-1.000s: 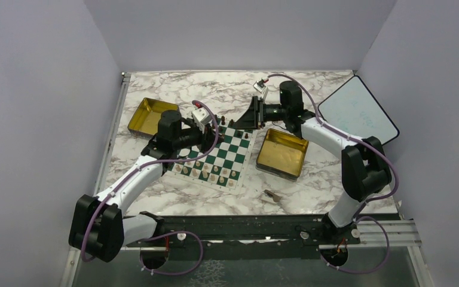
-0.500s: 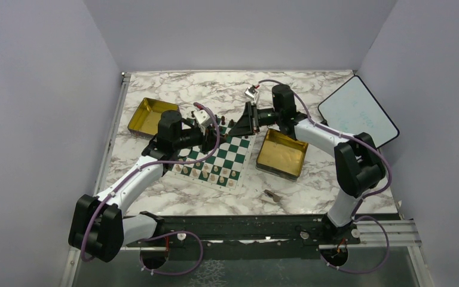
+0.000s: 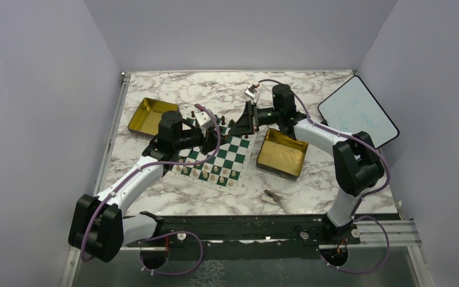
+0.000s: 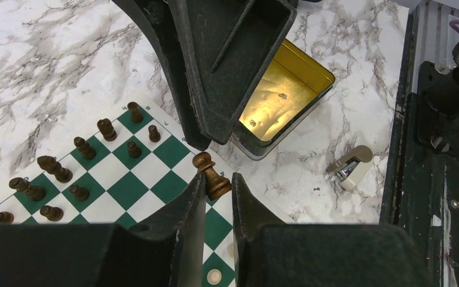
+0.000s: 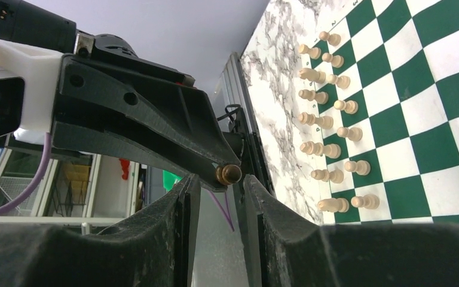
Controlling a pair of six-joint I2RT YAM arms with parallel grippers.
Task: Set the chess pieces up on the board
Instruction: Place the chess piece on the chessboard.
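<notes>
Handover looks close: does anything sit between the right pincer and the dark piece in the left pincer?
Nothing visible does. The dark piece, clamped in the left pincer, pokes out right at the mouth of the open right pincer, only air between.

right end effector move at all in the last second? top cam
Yes. The right end effector moved slightly left and toward the near edge of the chessboard.

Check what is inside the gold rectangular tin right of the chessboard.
The gold rectangular tin shows only a bare shiny floor from overhead, nothing in it. In the left wrist view, the right gripper has its black jaws covering the tin's left end.
</notes>
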